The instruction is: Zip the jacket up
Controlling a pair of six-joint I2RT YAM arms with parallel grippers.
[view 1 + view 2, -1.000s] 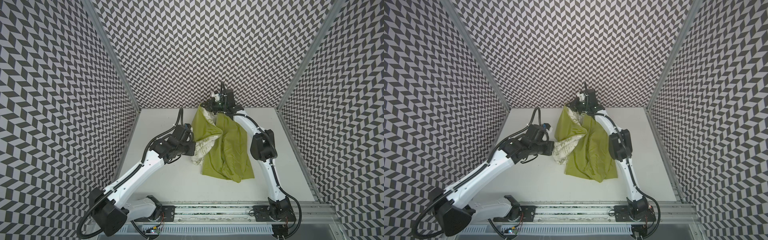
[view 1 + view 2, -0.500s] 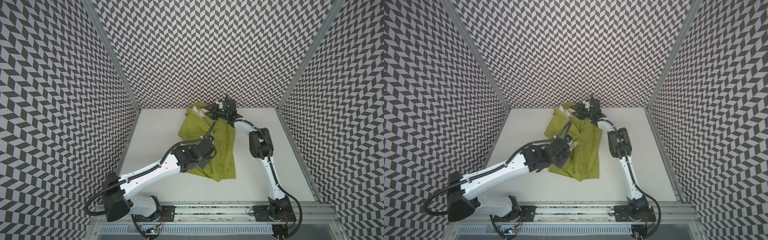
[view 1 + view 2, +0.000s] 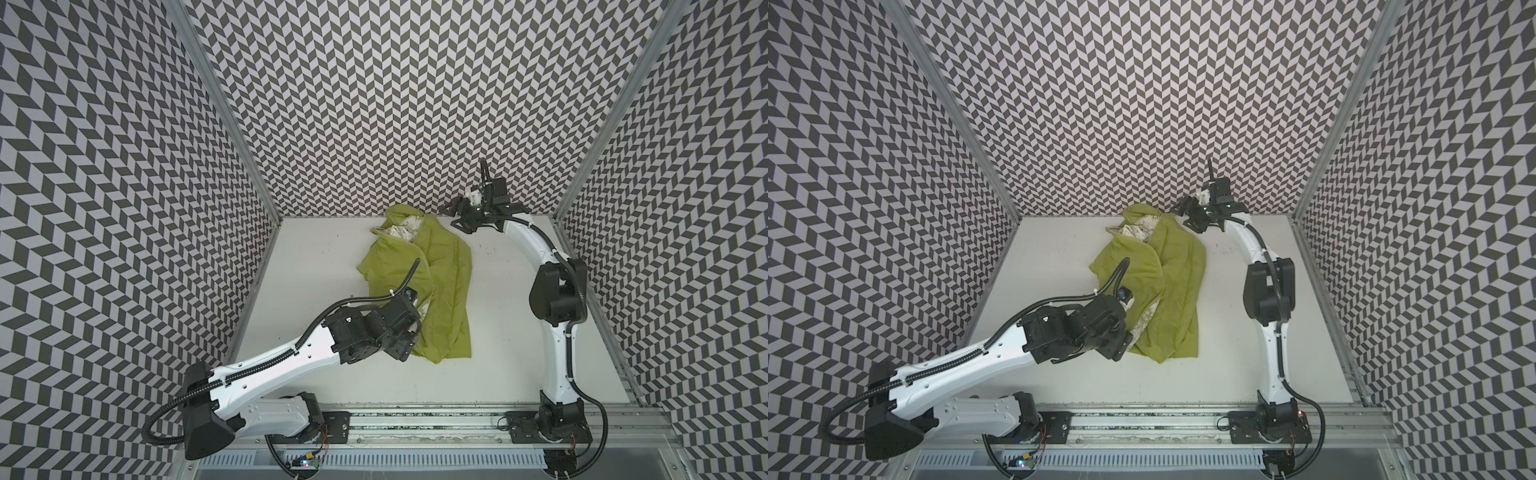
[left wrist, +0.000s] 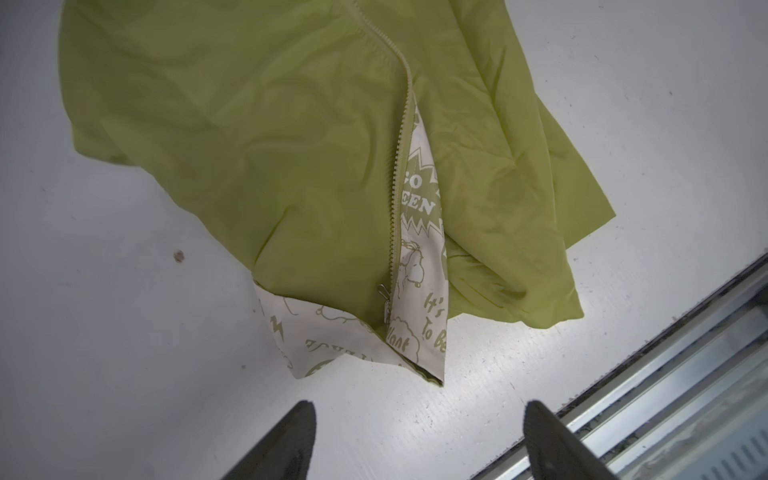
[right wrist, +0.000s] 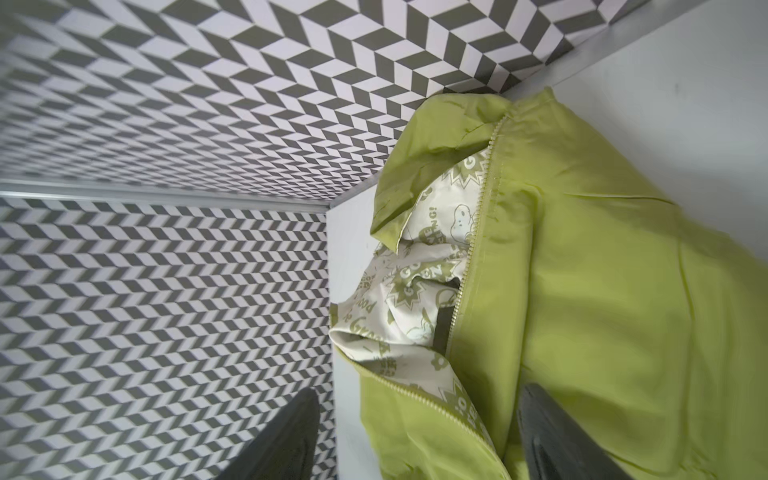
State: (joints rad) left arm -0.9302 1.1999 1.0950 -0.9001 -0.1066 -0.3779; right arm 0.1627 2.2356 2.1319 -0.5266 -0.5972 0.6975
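The jacket (image 3: 446,266) lies crumpled and unzipped on the counter (image 3: 328,266), toward the back wall. The left end effector (image 4: 415,415), clamped 1 second ago, now hovers open near the hem and zipper pull (image 4: 385,305). The right end effector (image 5: 417,399) has likewise let go and stands open by the neck end.

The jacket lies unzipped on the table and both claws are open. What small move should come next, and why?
Probably the left claw should ease forward and close on the hem beside the zipper pull. The jacket is open there, cream lining showing; the pull sits at the bottom of its teeth, and the claw is open well above the table near that hem.
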